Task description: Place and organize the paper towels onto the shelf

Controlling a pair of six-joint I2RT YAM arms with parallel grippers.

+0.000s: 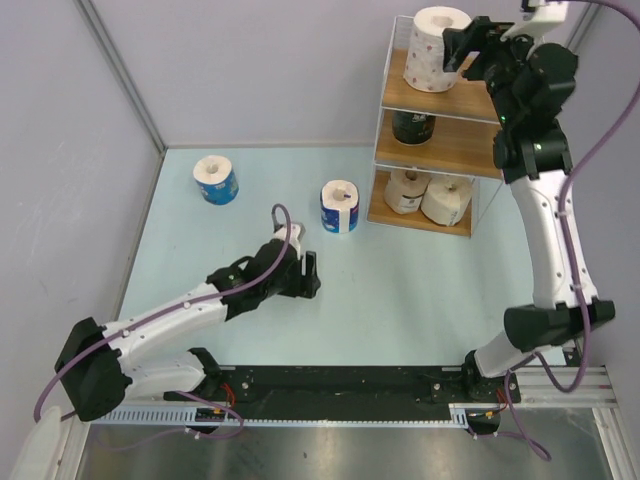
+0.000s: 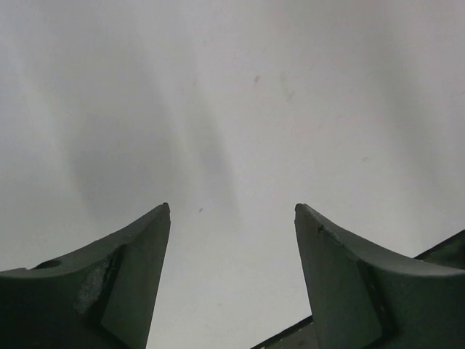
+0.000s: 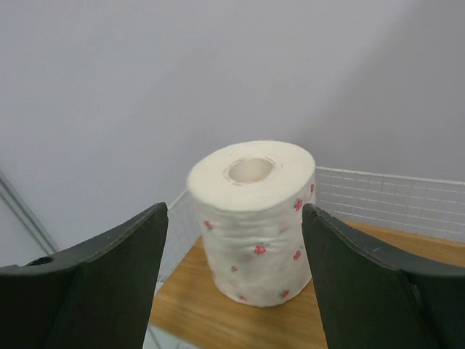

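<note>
The shelf (image 1: 455, 145) stands at the back right. A white red-speckled roll (image 1: 436, 49) stands upright on its top board, also in the right wrist view (image 3: 256, 222). A dark roll (image 1: 413, 127) is on the middle board. A cream roll (image 1: 406, 190) and a second pale roll (image 1: 446, 200) are on the bottom board. Two blue-wrapped rolls (image 1: 216, 179) (image 1: 339, 206) stand on the table. My right gripper (image 1: 462, 47) is open just right of the speckled roll, not touching it. My left gripper (image 1: 312, 277) is open and empty, low over the table.
The light blue table top (image 1: 400, 290) is bounded by grey walls on the left and at the back. The shelf's white wire side (image 3: 392, 200) shows behind the speckled roll. The left wrist view shows bare pale surface (image 2: 232, 109) and a dark area past its edge at the lower right.
</note>
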